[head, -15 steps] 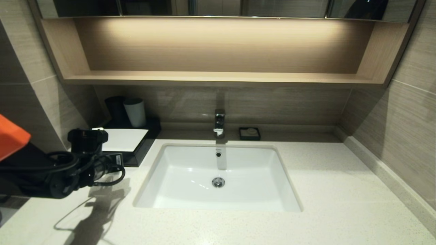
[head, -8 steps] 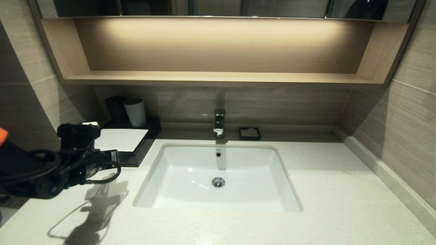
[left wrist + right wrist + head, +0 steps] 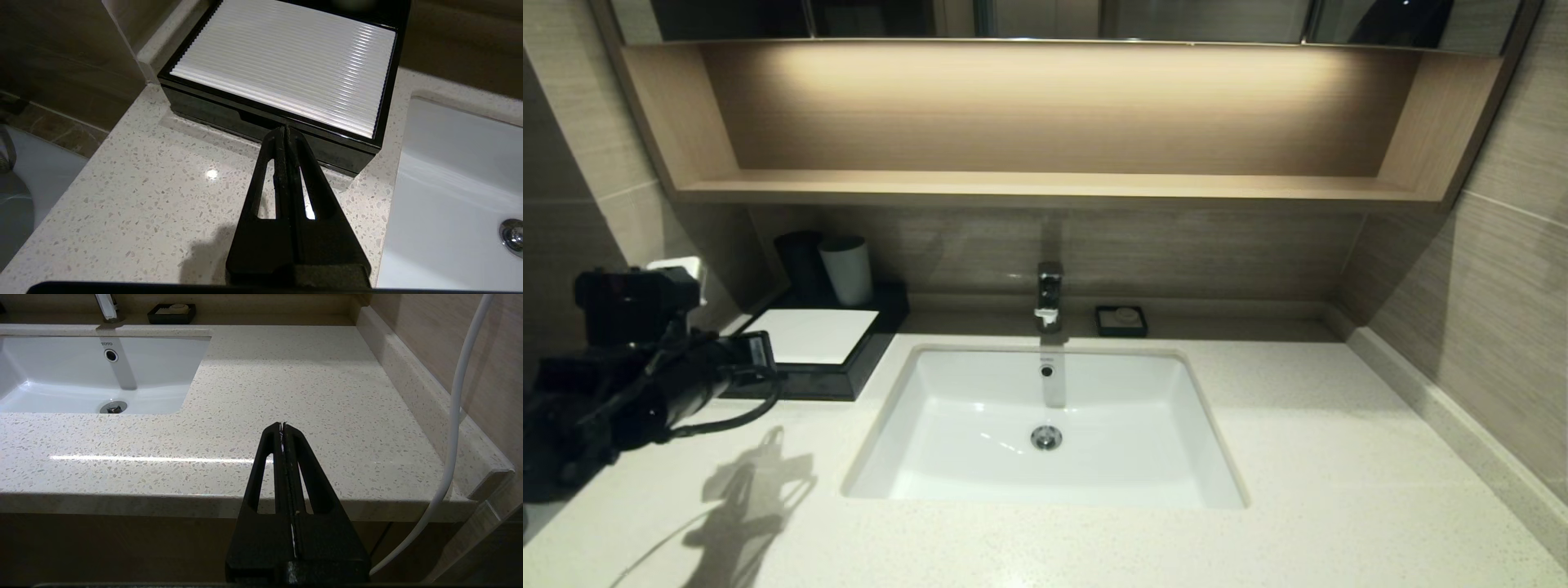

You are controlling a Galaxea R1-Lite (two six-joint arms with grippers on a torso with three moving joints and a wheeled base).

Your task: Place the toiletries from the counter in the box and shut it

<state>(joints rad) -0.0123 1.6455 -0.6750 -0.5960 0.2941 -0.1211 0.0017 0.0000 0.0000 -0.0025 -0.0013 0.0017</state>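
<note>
Toiletries are showing nowhere on the counter (image 3: 1339, 457) now, neither the two paper-wrapped sticks nor the plastic packet, and the box (image 3: 827, 353) is sitting at the counter's back left corner with its drawer front flush, so the job is looking finished or nearly so. Over the last second the left gripper (image 3: 284, 130) has been pulling back from the box toward the counter's left edge; a second ago the arm was covering the box's left side, and now most of the white top panel is showing in the head view. Its fingers are pressed together with nothing between them, tips pointing at the drawer front from just short of it. The right gripper (image 3: 282, 426) is sitting parked off the front right corner of the counter, jaws likewise pressed together and empty. Room for moving is looking generous: bare stone is lying between the box and the front edge, the sink (image 3: 1045, 425) is bordering the box's right side, and no wall is hemming in the left arm's retreat.
</note>
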